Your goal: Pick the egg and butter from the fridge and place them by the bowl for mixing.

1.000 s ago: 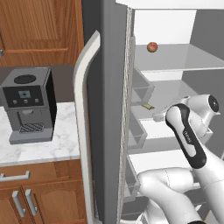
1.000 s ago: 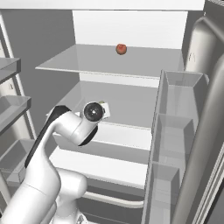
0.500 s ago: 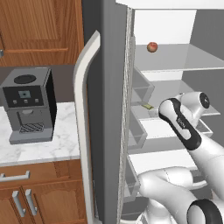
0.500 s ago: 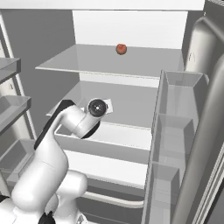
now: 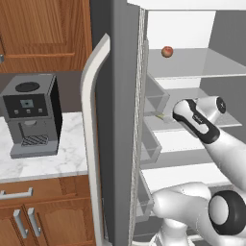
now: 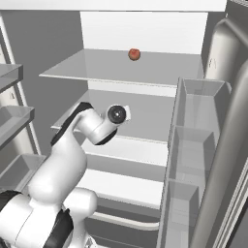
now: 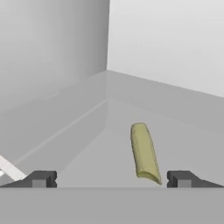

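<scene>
we have pushed our arm deeper onto the fridge's middle shelf than a second ago. the butter lies flat just ahead, nearer our right fingertip. our gripper has its jaws spread wide and empty, so closing in comes next.

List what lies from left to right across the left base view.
coffee machine → fridge door handle → butter → red-orange fruit → robot arm's wrist
</scene>
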Available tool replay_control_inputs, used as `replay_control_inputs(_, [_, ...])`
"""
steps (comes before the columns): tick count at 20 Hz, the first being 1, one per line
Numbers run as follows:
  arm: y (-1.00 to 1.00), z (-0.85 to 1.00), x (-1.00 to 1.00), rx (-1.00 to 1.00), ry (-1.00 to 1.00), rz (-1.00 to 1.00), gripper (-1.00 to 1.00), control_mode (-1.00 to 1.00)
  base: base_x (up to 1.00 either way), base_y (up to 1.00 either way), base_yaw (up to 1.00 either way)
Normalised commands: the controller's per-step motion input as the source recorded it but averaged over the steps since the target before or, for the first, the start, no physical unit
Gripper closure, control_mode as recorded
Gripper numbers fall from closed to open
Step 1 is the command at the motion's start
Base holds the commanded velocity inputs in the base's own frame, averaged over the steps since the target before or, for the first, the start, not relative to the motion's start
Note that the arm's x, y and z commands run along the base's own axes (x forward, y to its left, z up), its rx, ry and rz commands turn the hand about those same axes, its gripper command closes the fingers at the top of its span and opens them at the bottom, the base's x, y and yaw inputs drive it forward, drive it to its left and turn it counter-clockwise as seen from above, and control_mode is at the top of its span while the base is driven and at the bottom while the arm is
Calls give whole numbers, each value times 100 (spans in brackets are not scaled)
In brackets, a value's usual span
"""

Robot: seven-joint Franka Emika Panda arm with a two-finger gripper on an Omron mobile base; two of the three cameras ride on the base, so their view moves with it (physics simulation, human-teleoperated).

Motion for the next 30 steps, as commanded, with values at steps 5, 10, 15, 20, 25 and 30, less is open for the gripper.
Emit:
replay_control_inputs(5, [-19,-13,26,0,-1,0,-100,-100,0,0,0])
replay_control_inputs(10, [0,-25,9,0,-1,0,-100,-100,0,0,0])
replay_control_inputs(15, [0,-19,5,0,-1,0,-100,-100,0,0,0])
replay_control_inputs(20, [0,-14,4,0,0,0,-100,-100,0,0,0])
replay_control_inputs(25, [0,-9,25,0,5,-1,-100,-100,0,0,0])
replay_control_inputs(30, [0,-18,45,0,11,-1,-100,-100,0,0,0])
